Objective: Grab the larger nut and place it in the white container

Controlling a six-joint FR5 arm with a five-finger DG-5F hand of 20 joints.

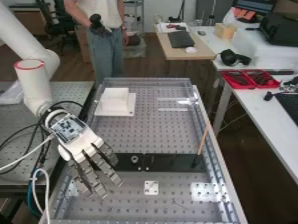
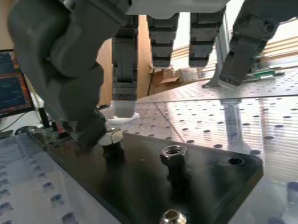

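The hand [image 1: 93, 167] is over the left part of the black bar [image 1: 176, 163], its fingers straight and spread above it. Just right of them stands a nut [image 1: 134, 159]. In the wrist view, the hand [image 2: 126, 65] hangs above the bar [image 2: 149, 175] with nothing between its fingers. The curved thumb [image 2: 83, 112] has its tip beside or against a round metal part [image 2: 112, 136]; I cannot tell if they touch. A second round metal part [image 2: 174, 154] and a third round metal part [image 2: 173, 217] stand apart from the hand. The white container [image 1: 114, 105] is at the bench's far left.
A thin orange-brown stick [image 1: 203, 140] leans near the bench's right rail. A small white plate [image 1: 151, 188] lies on the near side of the bar. Cables [image 1: 45, 145] hang beside the arm at the left. Red trays [image 1: 247, 79] sit on the right-hand table.
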